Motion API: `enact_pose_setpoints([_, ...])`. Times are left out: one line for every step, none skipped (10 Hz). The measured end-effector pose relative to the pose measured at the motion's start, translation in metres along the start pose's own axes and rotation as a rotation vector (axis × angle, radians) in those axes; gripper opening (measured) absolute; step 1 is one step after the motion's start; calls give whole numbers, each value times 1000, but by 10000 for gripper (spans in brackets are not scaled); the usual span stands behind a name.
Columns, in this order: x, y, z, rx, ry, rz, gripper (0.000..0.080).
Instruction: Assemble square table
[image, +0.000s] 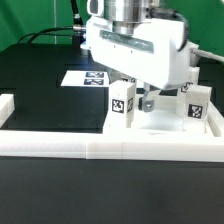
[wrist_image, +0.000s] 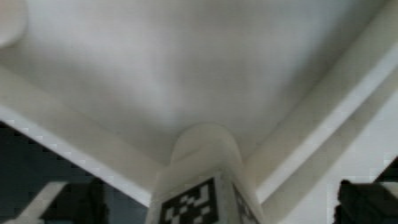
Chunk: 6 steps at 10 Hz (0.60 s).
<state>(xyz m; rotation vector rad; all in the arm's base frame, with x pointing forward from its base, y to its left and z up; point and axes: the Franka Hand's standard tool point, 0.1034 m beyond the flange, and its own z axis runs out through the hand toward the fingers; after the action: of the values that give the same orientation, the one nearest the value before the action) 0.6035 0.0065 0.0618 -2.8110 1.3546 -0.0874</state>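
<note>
The square table's white slab (image: 165, 126) lies at the exterior view's right, behind the front wall. A short white leg (image: 122, 103) with a black-and-white tag stands upright on the slab's near left part. A second tagged leg (image: 196, 105) stands at the slab's right. My gripper (image: 138, 100) hangs low over the slab right beside the first leg. In the wrist view that leg (wrist_image: 201, 180) stands between my dark fingertips (wrist_image: 71, 202) with a gap on each side, so the gripper (wrist_image: 217, 206) is open. The slab (wrist_image: 178, 70) fills most of the rest of that view.
A long low white border wall (image: 100, 148) runs along the front and up the exterior view's left (image: 8, 108). The marker board (image: 88, 77) lies flat on the black table behind the arm. Cables hang at the back.
</note>
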Motion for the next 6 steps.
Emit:
enact_pose_setpoints([5,2,-1,2,2,-119,649])
enact_pose_setpoints([8,3,-2,3,5,-171,649])
enact_pose_setpoints([7,3,-1,3,4,-143,649])
enact_pose_setpoints([7,3,-1,3,4,-131,649])
enact_pose_setpoints([7,3,-1,3,3,-105,515])
enact_pose_setpoints([7,3,-1,4,3,-40,374])
